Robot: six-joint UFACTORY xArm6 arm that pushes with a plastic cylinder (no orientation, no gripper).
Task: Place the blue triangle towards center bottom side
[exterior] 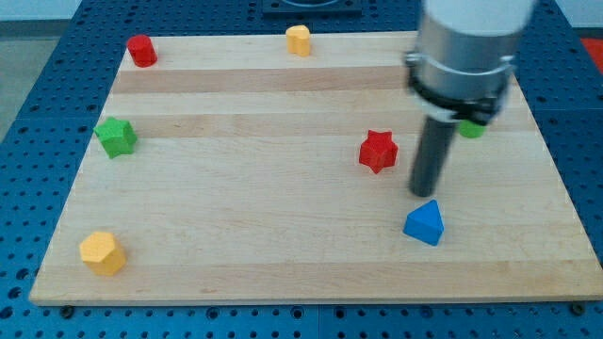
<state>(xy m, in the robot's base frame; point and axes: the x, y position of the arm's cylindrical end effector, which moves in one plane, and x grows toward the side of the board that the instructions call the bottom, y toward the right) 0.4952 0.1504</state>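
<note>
The blue triangle lies on the wooden board at the view's lower right. My tip stands just above the triangle's top corner, a small gap away, and to the right of the red star. The rod rises from the tip to the arm's grey body at the view's upper right.
A green cylinder shows partly behind the arm at the right. A green star is at the left, a yellow block at the lower left, a red block at the top left, a yellow block at top centre.
</note>
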